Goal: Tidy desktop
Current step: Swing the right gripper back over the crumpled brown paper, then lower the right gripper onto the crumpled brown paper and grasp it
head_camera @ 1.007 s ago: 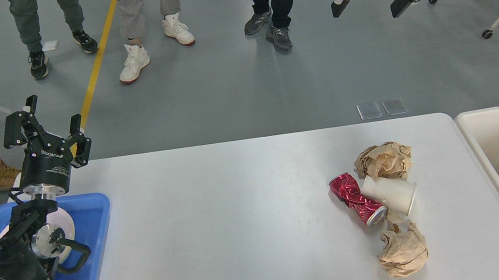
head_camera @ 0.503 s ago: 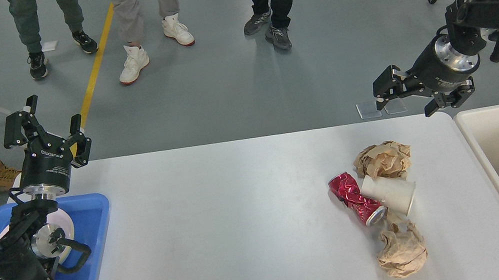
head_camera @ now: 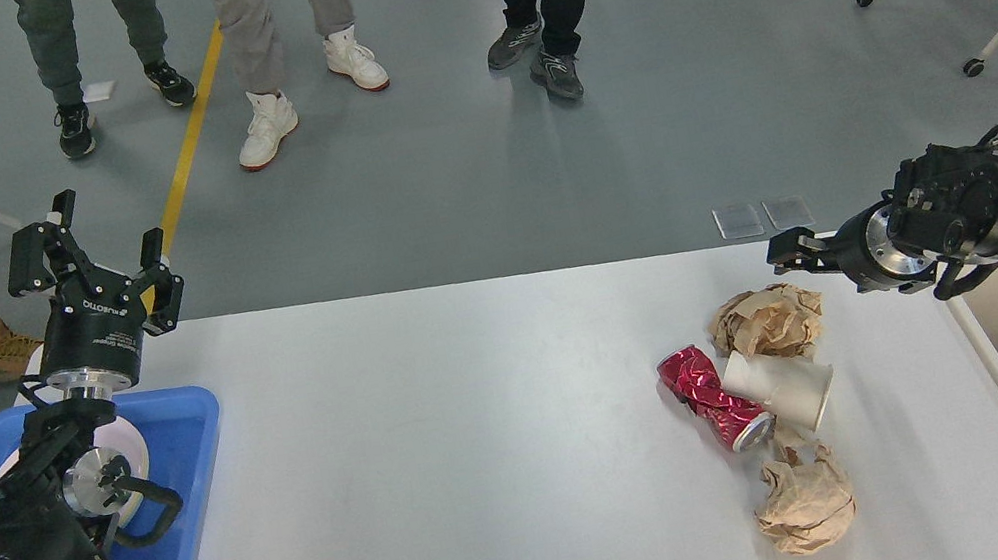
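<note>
The right gripper [head_camera: 784, 256] lay low over the white desktop [head_camera: 450, 471], just beside the upper crumpled brown paper ball [head_camera: 768, 322]; seen nearly edge-on, its fingers could not be told apart; below sat a crushed red can [head_camera: 708, 392], touching a tipped white paper cup [head_camera: 783, 387] and a second paper ball [head_camera: 805, 500]; the left gripper [head_camera: 98, 248] hung spread above the blue tray [head_camera: 172, 446].

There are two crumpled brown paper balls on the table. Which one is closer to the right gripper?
The far brown paper ball, lying beyond the white cup, just beside the right gripper. The other paper ball lies on the cup's near side.
</note>
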You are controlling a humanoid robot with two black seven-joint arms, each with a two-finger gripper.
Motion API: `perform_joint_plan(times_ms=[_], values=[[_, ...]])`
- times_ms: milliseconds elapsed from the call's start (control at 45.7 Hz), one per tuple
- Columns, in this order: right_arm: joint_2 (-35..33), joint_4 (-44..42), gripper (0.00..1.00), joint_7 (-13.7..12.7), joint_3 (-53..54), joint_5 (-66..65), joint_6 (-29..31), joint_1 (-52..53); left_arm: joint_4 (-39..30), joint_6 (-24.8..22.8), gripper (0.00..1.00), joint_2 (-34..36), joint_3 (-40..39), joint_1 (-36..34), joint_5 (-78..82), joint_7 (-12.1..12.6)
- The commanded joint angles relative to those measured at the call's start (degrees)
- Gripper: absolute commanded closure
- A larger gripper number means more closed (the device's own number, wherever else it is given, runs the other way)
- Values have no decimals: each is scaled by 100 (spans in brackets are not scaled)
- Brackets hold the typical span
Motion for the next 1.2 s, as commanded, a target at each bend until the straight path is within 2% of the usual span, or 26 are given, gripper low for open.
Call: perform_joint_plan(times_ms=[0, 175, 438, 635, 854, 897, 941, 1051, 1072, 1182], values=[[189, -425, 0, 0, 282, 0, -42, -393, 0, 0, 4, 6, -8, 0, 0, 0], [418, -777, 0, 0, 414, -9, -323, -788, 0, 0, 4, -3, 1, 0, 0, 0], [682, -1401, 0, 0, 397, -18, -403, -1246, 0, 9, 4, -3, -8, 0, 0, 0], [743, -1419, 1, 0, 406, -9, -789, -1395, 0, 0, 4, -3, 1, 0, 0, 0], [849, -1384, 2, 0, 414, -9, -860, -1483, 0, 0, 4, -3, 1, 0, 0, 0], [875, -1384, 7, 0, 414, -9, -869, -1509, 0, 0, 4, -3, 1, 0, 0, 0], [901, -1384, 17, 0, 406, -9, -877, -1518, 0, 0, 4, 6, 0, 0, 0, 0], [919, -1375, 60, -8, 362, -62, -877, -1545, 0, 0, 4, -3, 1, 0, 0, 0], [928, -1375, 66, -8, 362, -62, -877, -1553, 0, 0, 4, 6, 1, 0, 0, 0], [928, -1393, 83, -8, 362, -62, -886, -1553, 0, 0, 4, -3, 1, 0, 0, 0]])
